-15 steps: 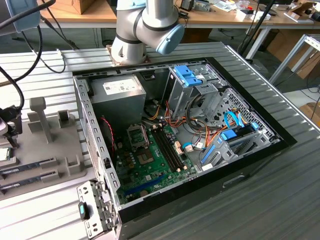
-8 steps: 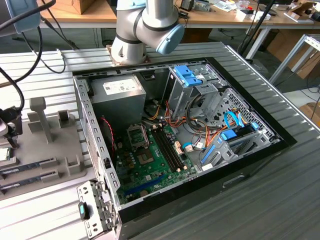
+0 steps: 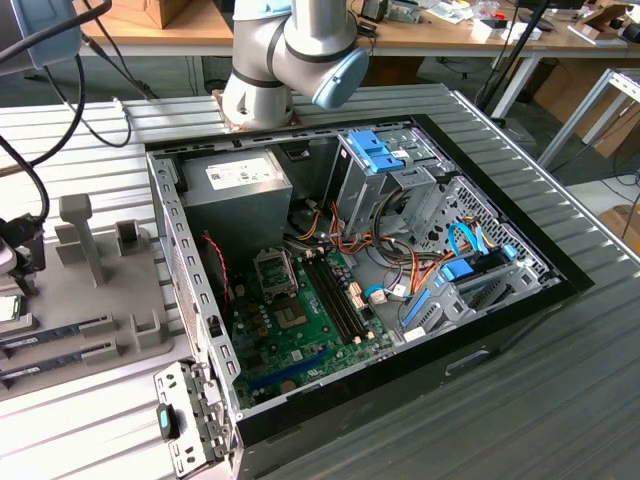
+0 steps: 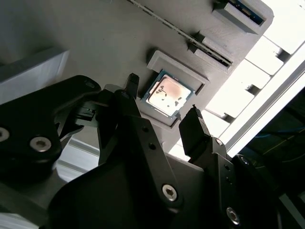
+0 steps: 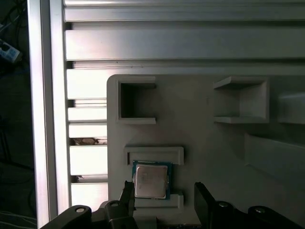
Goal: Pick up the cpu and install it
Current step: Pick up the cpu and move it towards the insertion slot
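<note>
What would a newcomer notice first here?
The open computer case, motherboard bared, sits mid-scene in the exterior view, with the arm behind it. In both wrist views the cpu lies in a grey holder, the open gripper flanking it.

Small silvery square cpu [image 5: 151,180] in a shallow pocket of the grey plastic holder tray [image 5: 209,138]. Raised lips [image 5: 153,152] wall two opposite edges. The other two edges are free, flanked by the spread black gripper [image 5: 163,187]. In the open-topped metal computer case [image 3: 190,270], the grey power-supply box [image 3: 235,190] crowds the far side, and the metal drive cage [image 3: 390,185] and orange cables [image 3: 400,270] the exterior view's right.
</note>
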